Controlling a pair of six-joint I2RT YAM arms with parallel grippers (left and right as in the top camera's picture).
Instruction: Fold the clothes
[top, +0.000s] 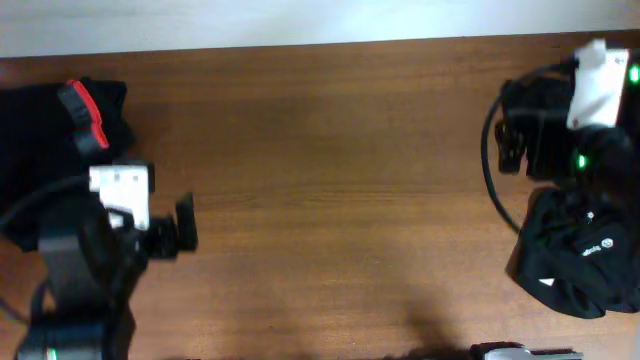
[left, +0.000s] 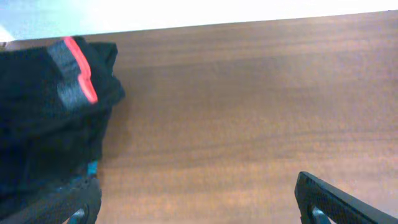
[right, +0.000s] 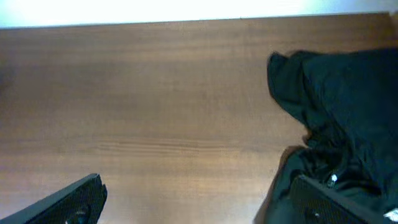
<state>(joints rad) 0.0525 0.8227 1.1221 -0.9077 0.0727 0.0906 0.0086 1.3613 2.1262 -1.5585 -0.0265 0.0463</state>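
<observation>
Black plastic fingers frame the lower edge of each wrist view, spread wide with only bare wood between them. The left claw (left: 196, 190) stands apart over the brown wood-grain worktop (top: 330, 150), holding nothing. Just beside its left finger (left: 62, 205) lies a heap of black trousers (left: 43, 124), but the finger does not touch the cloth. The right claw (right: 196, 186) is likewise spread and empty. Its right finger (right: 323, 202) hangs high above the edge of a crumpled black garment (right: 342, 106), and there is no contact there either.

From overhead, the left claw (top: 178, 228) hangs at the left side of the worktop, pointing toward the centre. The trousers (top: 40, 130) lie bunched beyond it at the far left corner, their grey waistband (top: 85, 112) with its red edge turned up on top. The right claw (top: 512, 140) hangs at the far right. The garment (top: 580, 250) is heaped at the right edge, small white logos (top: 592, 245) showing. The two piles lie well apart.
</observation>
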